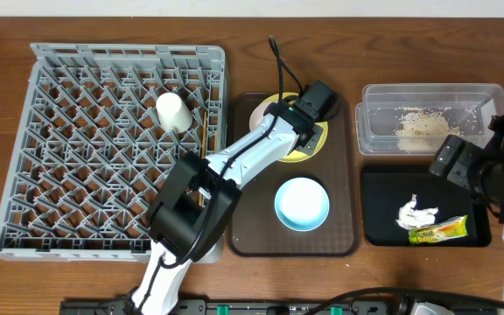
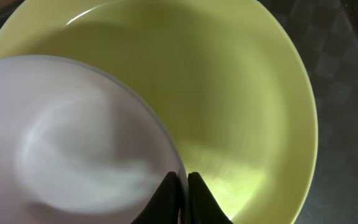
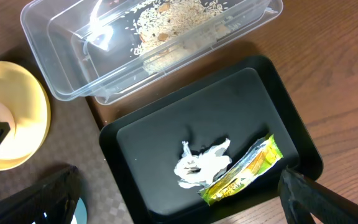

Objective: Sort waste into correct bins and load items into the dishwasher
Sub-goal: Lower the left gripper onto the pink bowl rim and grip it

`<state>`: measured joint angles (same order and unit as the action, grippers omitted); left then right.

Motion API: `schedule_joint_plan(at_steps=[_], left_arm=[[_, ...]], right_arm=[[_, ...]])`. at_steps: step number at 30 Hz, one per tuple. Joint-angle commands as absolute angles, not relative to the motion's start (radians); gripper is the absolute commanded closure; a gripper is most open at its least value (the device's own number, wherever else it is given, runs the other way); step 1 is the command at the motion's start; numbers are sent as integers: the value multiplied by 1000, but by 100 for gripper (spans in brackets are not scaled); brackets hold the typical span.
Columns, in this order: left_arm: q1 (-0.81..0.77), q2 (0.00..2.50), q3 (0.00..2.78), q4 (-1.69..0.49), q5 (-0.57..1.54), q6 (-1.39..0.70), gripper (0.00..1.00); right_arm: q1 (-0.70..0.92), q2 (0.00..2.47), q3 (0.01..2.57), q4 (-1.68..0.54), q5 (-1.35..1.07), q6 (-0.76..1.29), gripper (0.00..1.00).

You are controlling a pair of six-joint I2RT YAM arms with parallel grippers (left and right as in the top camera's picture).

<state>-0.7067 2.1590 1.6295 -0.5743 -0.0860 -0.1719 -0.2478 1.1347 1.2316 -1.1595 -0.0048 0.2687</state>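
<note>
My left gripper (image 1: 282, 117) (image 2: 184, 178) is shut on the rim of the white bowl (image 1: 264, 112) (image 2: 73, 143), which sits on the yellow plate (image 1: 320, 143) (image 2: 241, 93) at the back of the brown tray. The light blue bowl (image 1: 302, 203) stands on the same tray, nearer the front. A white cup (image 1: 172, 111) lies in the grey dishwasher rack (image 1: 77, 175). My right gripper (image 3: 178, 182) hangs open above the black tray (image 1: 383, 197) (image 3: 154, 143), which holds the tissue (image 1: 416, 213) (image 3: 201, 163) and the wrapper (image 1: 438, 230) (image 3: 241, 171). Food scraps (image 1: 420, 129) (image 3: 173, 18) lie in the clear tub (image 1: 374, 109) (image 3: 61, 68).
The brown serving tray (image 1: 248, 175) lies between the rack and the two bins. The left arm reaches diagonally over the rack's right edge. Cables and a power strip (image 1: 261, 308) run along the table's front edge.
</note>
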Motion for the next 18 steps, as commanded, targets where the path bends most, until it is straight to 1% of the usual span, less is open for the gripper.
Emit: schedule_joint_plan(at_steps=[1,5,13,17,18], left_arm=[[-698,2146,1634,-601,-92,-167,92],[-697,2036,1635,-652,-15,-190,92],[-690,1716,1635,-777,150,-206,92],[-634,1561,1635,-855,169,-208,92],[-621,1548,1635,-863,175,-208,90]], right_arm=[[-256,1131,1243,-1161,-4,268,1],[-256,1131,1243,-1161,-4,268,1],[-256,1131,1243,-1161,-4,268,1],[-256,1131,1243,-1161,-4,268,1],[-256,1131,1243,-1161,-4,268,1]])
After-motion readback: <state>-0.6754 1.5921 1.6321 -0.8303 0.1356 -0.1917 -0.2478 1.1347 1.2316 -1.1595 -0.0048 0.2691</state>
